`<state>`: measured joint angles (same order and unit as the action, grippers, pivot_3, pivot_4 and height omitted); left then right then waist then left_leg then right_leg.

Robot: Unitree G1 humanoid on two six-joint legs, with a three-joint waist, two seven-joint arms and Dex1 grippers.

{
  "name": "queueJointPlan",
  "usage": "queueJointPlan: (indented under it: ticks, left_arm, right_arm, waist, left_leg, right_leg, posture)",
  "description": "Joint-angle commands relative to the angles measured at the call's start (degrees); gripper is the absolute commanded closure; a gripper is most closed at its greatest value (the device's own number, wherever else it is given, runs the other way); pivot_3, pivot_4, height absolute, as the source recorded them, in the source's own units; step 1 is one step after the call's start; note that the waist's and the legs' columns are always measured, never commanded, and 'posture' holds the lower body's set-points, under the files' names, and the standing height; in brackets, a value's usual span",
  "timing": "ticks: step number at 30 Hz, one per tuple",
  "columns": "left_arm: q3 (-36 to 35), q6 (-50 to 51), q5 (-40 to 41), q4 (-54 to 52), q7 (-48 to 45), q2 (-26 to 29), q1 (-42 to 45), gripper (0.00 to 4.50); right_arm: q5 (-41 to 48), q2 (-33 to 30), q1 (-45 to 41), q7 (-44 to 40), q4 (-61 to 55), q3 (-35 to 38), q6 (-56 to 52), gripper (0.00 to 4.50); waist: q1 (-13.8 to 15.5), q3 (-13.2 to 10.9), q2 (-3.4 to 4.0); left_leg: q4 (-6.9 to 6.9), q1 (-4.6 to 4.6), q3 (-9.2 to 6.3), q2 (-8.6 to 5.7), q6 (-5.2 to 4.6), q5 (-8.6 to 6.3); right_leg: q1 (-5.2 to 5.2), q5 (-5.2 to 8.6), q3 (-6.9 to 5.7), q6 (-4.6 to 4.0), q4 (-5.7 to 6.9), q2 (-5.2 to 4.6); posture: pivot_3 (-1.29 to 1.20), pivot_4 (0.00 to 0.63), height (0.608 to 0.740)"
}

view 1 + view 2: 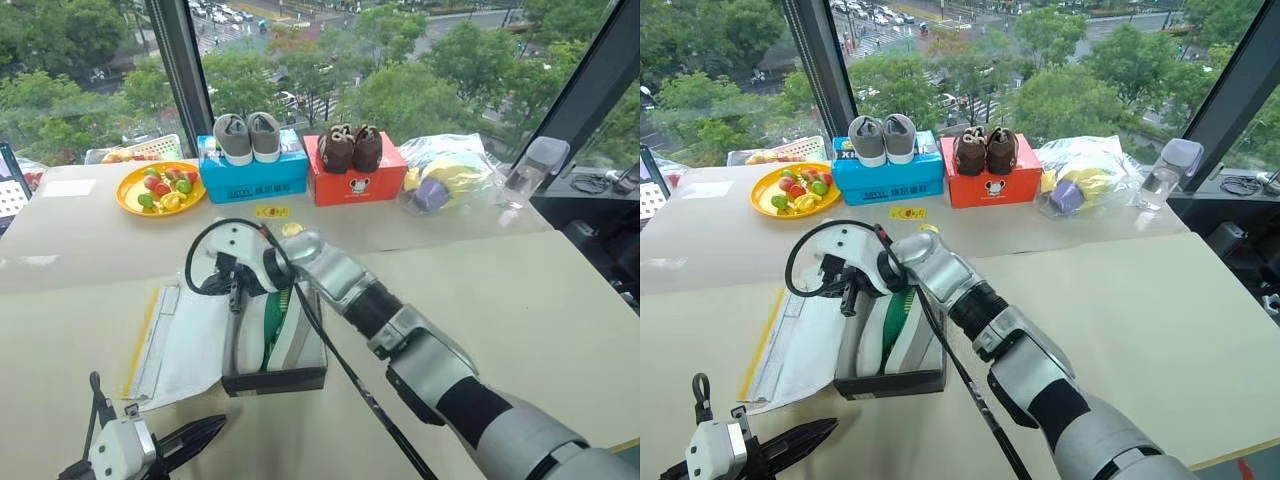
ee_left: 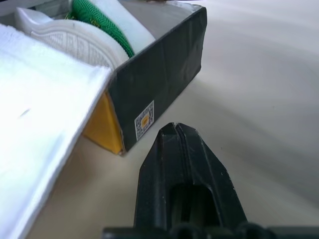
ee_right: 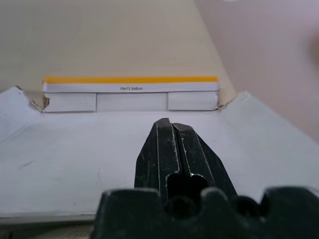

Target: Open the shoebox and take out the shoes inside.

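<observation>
Shoebox (image 1: 275, 375) sits open on the table (image 1: 520, 300), its long axis running away from the robot toward the window, with the pale lid (image 1: 185, 345) folded flat out to the robot's left. One pair of green-and-white shoes (image 1: 270, 335), two in all, lies inside the black base lengthwise, tipped on their sides so the white soles face outward; which end the toes point to cannot be told.

Right gripper (image 1: 236, 297) hangs over the far half of the box with its two black fingers pressed together and nothing between them, tips aimed toward the robot's left out over the open lid; the shoes lie just below and on the near side of it. In the right wrist view the lid's white inside and its yellow edge lie straight ahead of the fingertips (image 3: 169, 130).

Left gripper (image 1: 195, 436) is low and near, fingers likewise together and empty, pointing at the box's near end wall, close to it but apart.

Well beyond the right gripper, by the window, stand one blue box (image 1: 240, 176) carrying one grey pair (image 1: 248, 136), one red box (image 1: 355, 178) carrying one brown pair (image 1: 350, 147), and one yellow plate of fruit (image 1: 158, 188).
</observation>
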<state>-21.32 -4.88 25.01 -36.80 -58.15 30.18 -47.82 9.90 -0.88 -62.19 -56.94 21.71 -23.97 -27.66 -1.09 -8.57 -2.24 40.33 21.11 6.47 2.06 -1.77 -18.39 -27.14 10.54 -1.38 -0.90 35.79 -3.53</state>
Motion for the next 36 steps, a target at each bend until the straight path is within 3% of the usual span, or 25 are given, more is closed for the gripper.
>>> queueJointPlan:
  ticks: [1,4,7,10,13,19,20,26,36]
  left_arm:
    - [-1.70,1.28,2.86,-3.17,0.54,1.65,0.26,4.49]
    - [-5.33,5.66,7.20,-4.91,0.41,5.65,0.98,4.49]
    - [-10.25,10.06,13.29,-5.64,-0.58,10.23,2.33,4.49]
    - [-15.59,14.53,20.33,-6.38,-1.74,13.40,2.30,4.50]
    - [-19.05,17.35,22.91,-3.44,-3.09,16.14,4.73,4.50]
    - [-17.08,18.67,20.40,1.17,-3.08,17.06,11.62,4.50]
    - [-16.39,19.25,20.65,1.22,-2.58,17.07,12.85,4.50]
    - [-12.83,20.77,19.53,2.16,-2.01,16.38,17.58,4.50]
    - [-7.92,18.50,14.40,2.91,-3.38,15.25,19.09,4.50]
  right_arm:
    - [6.33,-8.07,1.60,-2.98,-18.45,7.10,-8.71,4.49]
    - [11.22,-14.92,3.12,-4.46,-27.47,11.54,-15.01,4.49]
    - [9.93,-21.64,5.33,-6.27,-31.68,10.69,-13.56,4.49]
    - [6.06,-26.75,7.49,-9.03,-32.45,6.53,-7.73,3.83]
    - [2.43,-27.86,8.58,-10.34,-30.78,2.66,-0.76,2.73]
    - [-9.07,-26.99,8.48,-9.29,-26.08,-4.91,18.60,0.58]
    - [-11.80,-26.92,8.17,-8.40,-25.31,-6.19,22.96,0.38]
    - [-19.12,-27.08,7.21,-8.32,-21.80,-9.23,37.75,0.38]
    - [-25.20,-26.25,9.16,-11.11,-17.83,-13.61,47.55,0.38]
  waist:
    - [0.37,0.02,-0.04]
    - [0.33,0.08,-0.13]
    - [0.10,0.09,-0.14]
    - [-0.36,0.07,-0.11]
    - [-0.76,0.05,-0.07]
    - [-0.96,0.00,-0.01]
    - [-0.96,0.00,-0.01]
    - [-0.65,0.01,-0.01]
    - [-0.20,0.01,-0.02]
  left_leg:
    - [0.01,0.04,-0.04,-0.01,-0.02,-0.01]
    - [0.01,0.01,-0.08,0.00,-0.20,-0.12]
    - [0.01,-0.05,-0.10,0.01,-0.16,-0.10]
    - [0.01,-0.18,-0.06,0.01,-0.11,-0.06]
    - [0.00,-0.36,0.03,0.00,-0.08,-0.04]
    - [-0.02,-0.63,0.11,-0.09,0.10,0.08]
    - [-0.02,-0.65,0.13,-0.08,0.10,0.08]
    - [-0.03,-0.66,0.21,-0.07,0.45,0.28]
    - [-0.11,-0.82,0.31,-0.02,0.46,0.28]
  right_leg:
    - [0.00,0.00,-0.04,0.00,0.00,-0.02]
    - [0.03,0.00,-0.08,0.00,-0.01,-0.02]
    - [0.04,0.00,-0.08,-0.02,0.07,0.02]
    - [0.09,0.03,-0.01,-0.06,0.13,0.08]
    - [0.16,0.06,0.10,-0.06,0.18,0.11]
    - [0.32,0.07,0.26,-0.09,0.28,0.29]
    - [0.32,0.07,0.30,-0.09,0.28,0.27]
    - [0.34,0.08,0.35,-0.09,0.24,0.19]
    - [0.39,0.09,0.41,-0.12,0.24,0.20]
  posture:
    - [0.00,0.150,0.731]
    - [0.00,0.150,0.731]
    - [0.00,0.150,0.731]
    - [0.00,0.150,0.731]
    - [0.00,0.150,0.731]
    - [0.00,0.150,0.731]
    - [0.00,0.150,0.731]
    - [0.00,0.150,0.731]
    - [0.00,0.150,0.731]
